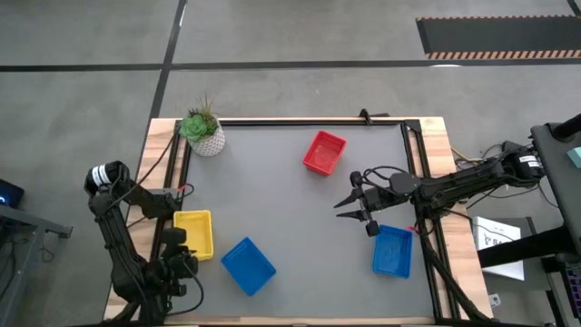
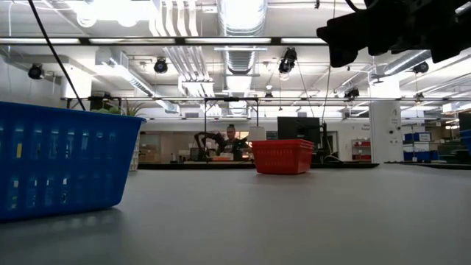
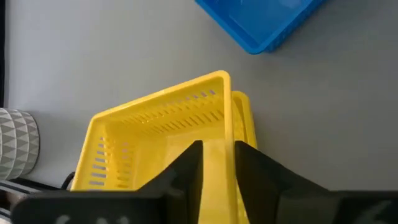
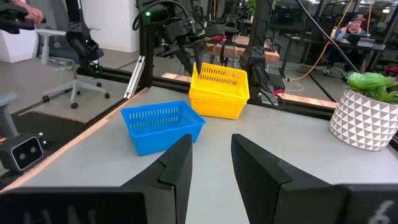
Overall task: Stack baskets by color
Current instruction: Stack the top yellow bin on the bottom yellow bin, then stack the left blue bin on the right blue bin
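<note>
Left hand is low at the worktop's left edge, fingers either side of the yellow basket's near wall. Can't tell whether it's pinching that wall or just letting go. The left wrist view shows the yellow stack sitting skewed, upper basket rotated off the lower rim. Risk: if the hand lifts away while the wall is caught, the top basket drags off or tips, and it's right beside the frame rail.

Loose blue basket sits just beside the yellow, angled, near the front edge. A sloppy approach could shove it off the worktop.

Potted plant is in the back left corner, well apart from the work.

Red basket is mid-back, alone, open mat all round it.

Right hand hovers right of centre, fingers spread, holding nothing. Second blue basket lies just beside it, close to the right rail, with little room for a finger on that side. Centre of the worktop is the open lane for carrying.
</note>
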